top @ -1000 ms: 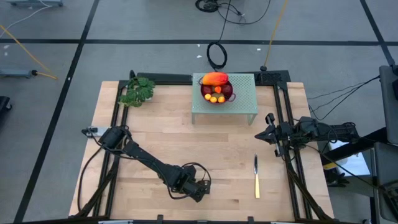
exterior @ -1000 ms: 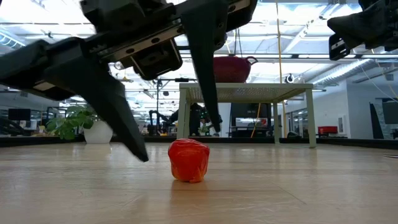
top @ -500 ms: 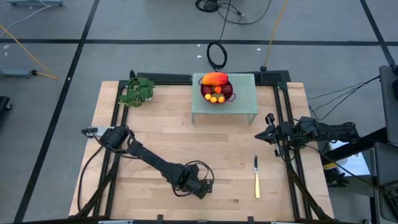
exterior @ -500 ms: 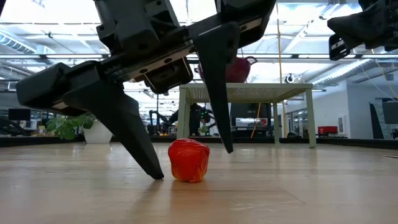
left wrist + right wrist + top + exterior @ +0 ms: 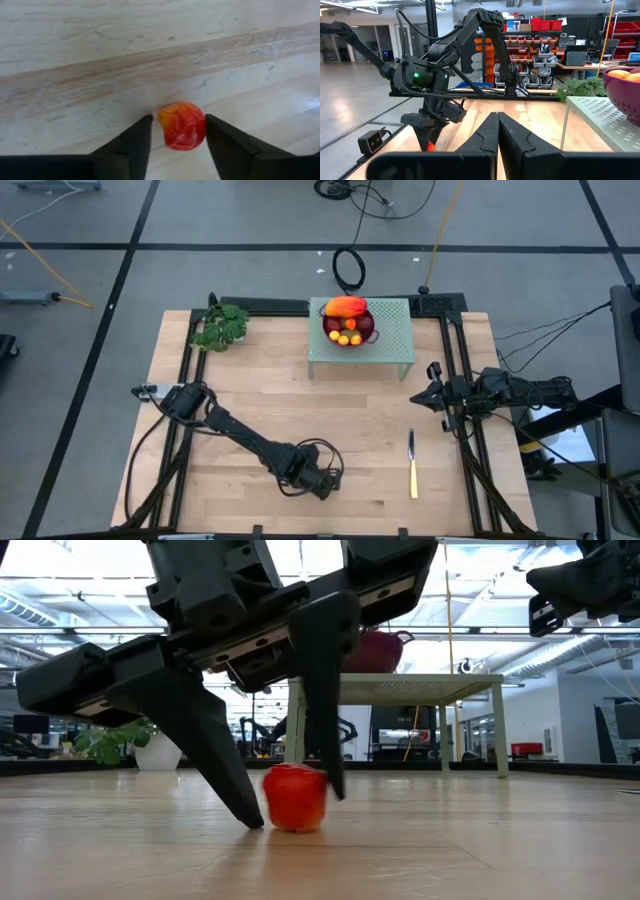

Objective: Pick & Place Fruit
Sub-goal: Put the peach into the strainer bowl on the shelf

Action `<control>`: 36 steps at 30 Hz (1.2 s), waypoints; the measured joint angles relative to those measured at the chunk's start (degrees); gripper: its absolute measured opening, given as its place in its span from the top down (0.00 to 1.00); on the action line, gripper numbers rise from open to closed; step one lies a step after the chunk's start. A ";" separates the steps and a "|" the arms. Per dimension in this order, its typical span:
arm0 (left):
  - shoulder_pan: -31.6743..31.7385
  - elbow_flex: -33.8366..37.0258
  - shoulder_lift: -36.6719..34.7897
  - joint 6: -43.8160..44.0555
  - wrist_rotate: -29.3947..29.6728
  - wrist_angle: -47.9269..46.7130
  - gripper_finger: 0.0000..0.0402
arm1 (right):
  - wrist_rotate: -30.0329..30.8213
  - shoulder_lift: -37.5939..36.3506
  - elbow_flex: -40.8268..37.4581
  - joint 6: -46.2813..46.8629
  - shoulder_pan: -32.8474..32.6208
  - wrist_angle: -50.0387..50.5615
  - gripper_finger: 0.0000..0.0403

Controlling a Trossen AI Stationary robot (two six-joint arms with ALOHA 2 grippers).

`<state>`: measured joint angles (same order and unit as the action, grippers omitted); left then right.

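Note:
A small red fruit (image 5: 182, 125) rests on the wooden table near its front edge. My left gripper (image 5: 177, 120) points steeply down over it, a finger on either side, the jaws still apart. The low view shows the fruit (image 5: 295, 798) between the two dark fingers of that gripper (image 5: 296, 810). From above, the gripper (image 5: 325, 480) hides the fruit. My right gripper (image 5: 497, 130) is shut with nothing in it and waits at the table's right edge (image 5: 432, 385). A purple bowl (image 5: 348, 325) of fruit sits on a green stand (image 5: 395, 340). My left gripper comes at the red fruit from above, slanting down. One finger (image 5: 220, 137) touches the fruit's side (image 5: 202, 127). The other finger (image 5: 137, 137) stands a narrow gap away from the opposite side. The fruit sits on the table.
A leafy green plant (image 5: 220, 328) stands at the far left corner. A yellow-handled knife (image 5: 411, 465) lies on the table to the right of my left gripper. Bare wood lies between the stand and the front edge.
My left gripper sank a little over the fruit, then its fingers closed in from wide apart to close beside it. One finger has reached the fruit and nudged it slightly toward the table's left.

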<state>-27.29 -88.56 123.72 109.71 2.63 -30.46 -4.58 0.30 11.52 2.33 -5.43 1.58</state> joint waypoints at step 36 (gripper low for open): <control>11.33 0.13 -2.67 -33.14 14.26 37.84 0.78 | 0.00 0.00 0.00 -0.02 -0.01 -0.02 1.00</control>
<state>-15.96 -88.42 121.05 76.57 16.89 7.38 -4.58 0.30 11.52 2.32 -5.44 1.56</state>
